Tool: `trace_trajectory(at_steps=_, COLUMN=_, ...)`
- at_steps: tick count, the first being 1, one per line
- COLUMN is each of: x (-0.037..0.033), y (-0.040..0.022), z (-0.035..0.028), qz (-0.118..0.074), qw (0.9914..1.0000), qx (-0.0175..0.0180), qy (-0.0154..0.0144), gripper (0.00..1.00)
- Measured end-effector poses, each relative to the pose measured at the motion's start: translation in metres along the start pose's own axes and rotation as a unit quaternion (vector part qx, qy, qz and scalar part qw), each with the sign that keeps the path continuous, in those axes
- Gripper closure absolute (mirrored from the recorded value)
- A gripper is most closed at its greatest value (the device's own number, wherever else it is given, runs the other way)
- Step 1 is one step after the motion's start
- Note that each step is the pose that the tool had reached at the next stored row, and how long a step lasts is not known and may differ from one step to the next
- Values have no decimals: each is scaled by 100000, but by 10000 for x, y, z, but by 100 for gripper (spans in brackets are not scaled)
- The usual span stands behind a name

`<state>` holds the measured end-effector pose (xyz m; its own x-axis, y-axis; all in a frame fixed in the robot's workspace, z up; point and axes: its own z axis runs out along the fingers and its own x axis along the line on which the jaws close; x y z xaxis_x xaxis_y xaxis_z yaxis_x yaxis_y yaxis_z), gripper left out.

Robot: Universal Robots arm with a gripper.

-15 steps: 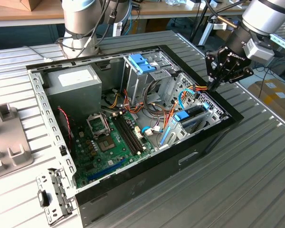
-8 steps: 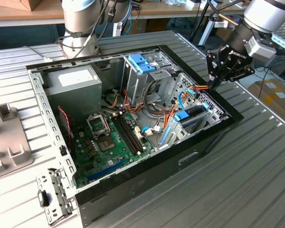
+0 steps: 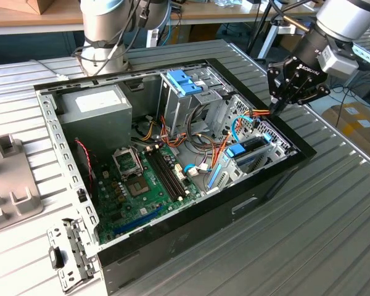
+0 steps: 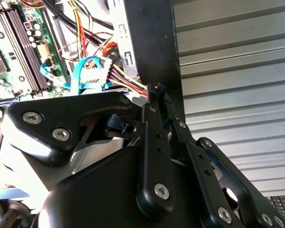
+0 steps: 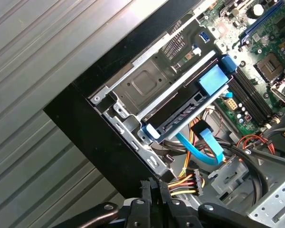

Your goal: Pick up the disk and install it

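Already the disk (image 3: 251, 152) is sitting in the drive bay at the front corner of the open computer case (image 3: 191, 237), its bright blue carrier tab (image 5: 213, 79) facing the motherboard (image 3: 145, 185) so the cabling can reach it. In the first wrist view the disk (image 5: 180, 111) is lying edge-on inside the metal cage (image 5: 147, 85), with a light blue data cable (image 5: 204, 147) curling away from its end. The gripper (image 3: 277, 105) is hovering just above the case's black rim (image 4: 152, 42), holding a bundle of coloured power wires (image 5: 183, 183). Its fingers (image 4: 154, 102) are closed on these wires.
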<state>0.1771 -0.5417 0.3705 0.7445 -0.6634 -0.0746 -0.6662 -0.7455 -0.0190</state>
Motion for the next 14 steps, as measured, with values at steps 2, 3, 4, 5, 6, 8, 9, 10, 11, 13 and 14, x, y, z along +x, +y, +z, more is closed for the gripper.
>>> trace_trajectory(at_steps=2, x=-29, y=25, z=1, qz=17, qw=99999, qx=244, qy=-216, gripper=83)
trace_trajectory(at_steps=3, x=-40, y=34, z=2, qz=21, qw=99999, qx=337, qy=-299, gripper=83)
trace_trajectory(at_steps=4, x=-51, y=44, z=2, qz=26, qw=99998, qx=421, qy=-372, gripper=83)
trace_trajectory(at_steps=5, x=-63, y=54, z=4, qz=32, qw=99998, qx=514, qy=-454, gripper=83)
trace_trajectory(at_steps=6, x=-77, y=66, z=5, qz=32, qw=99997, qx=590, qy=-520, gripper=83)
trace_trajectory(at_steps=8, x=-113, y=100, z=6, qz=32, qw=99995, qx=710, qy=-630, gripper=83)
trace_trajectory(at_steps=9, x=-121, y=111, z=6, qz=31, qw=99995, qx=734, qy=-648, gripper=83)
trace_trajectory(at_steps=10, x=-131, y=130, z=7, qz=28, qw=99995, qx=754, qy=-670, gripper=83)
trace_trajectory(at_steps=11, x=-139, y=149, z=7, qz=33, qw=99995, qx=766, qy=-678, gripper=83)
trace_trajectory(at_steps=13, x=-148, y=178, z=8, qz=30, qw=99995, qx=774, qy=-686, gripper=83)
trace_trajectory(at_steps=14, x=-151, y=191, z=7, qz=33, qw=99995, qx=773, qy=-685, gripper=83)
